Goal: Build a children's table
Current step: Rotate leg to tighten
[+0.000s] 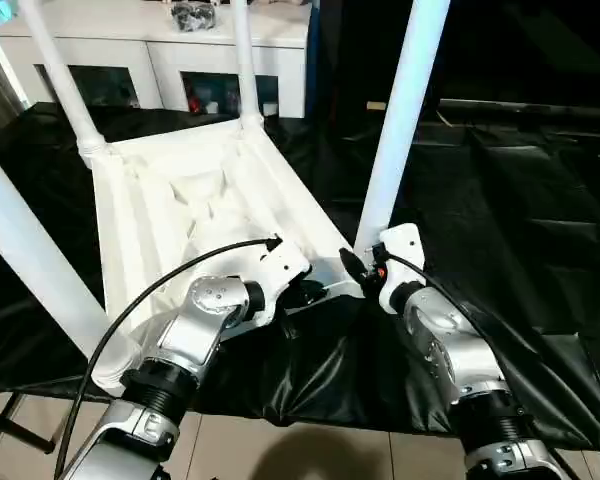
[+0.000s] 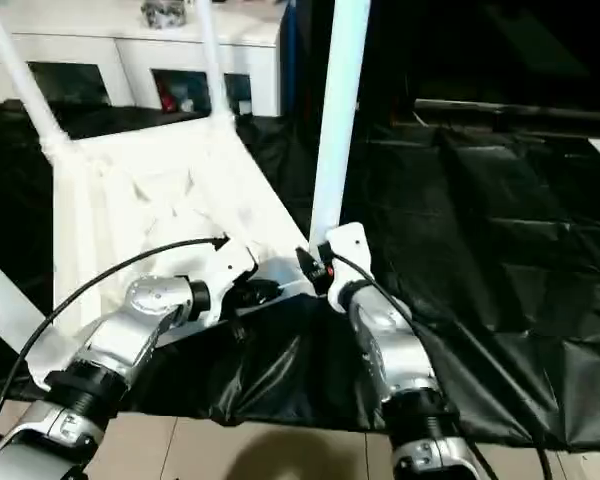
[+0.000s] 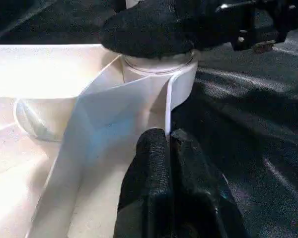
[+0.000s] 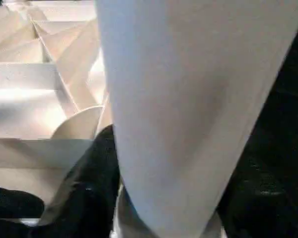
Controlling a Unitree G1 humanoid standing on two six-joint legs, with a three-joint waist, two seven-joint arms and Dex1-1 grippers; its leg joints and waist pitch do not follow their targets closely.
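Black plastic sheet (image 1: 540, 200) covers the work surface, and on it the white table top (image 1: 180, 200) lies upside down with its ribbed underside up. Four white legs stand in the corner sockets; the near right leg (image 1: 395, 130) rises beside the right gripper (image 1: 365, 268), whose black fingers (image 4: 84, 193) sit around the leg base. The left gripper (image 3: 170, 163) has its fingers pressed together on the thin edge wall of the top, just beside that socket (image 3: 159, 69)

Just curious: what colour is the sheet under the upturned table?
Black and glossy, the sheet shows best in the right eye view.
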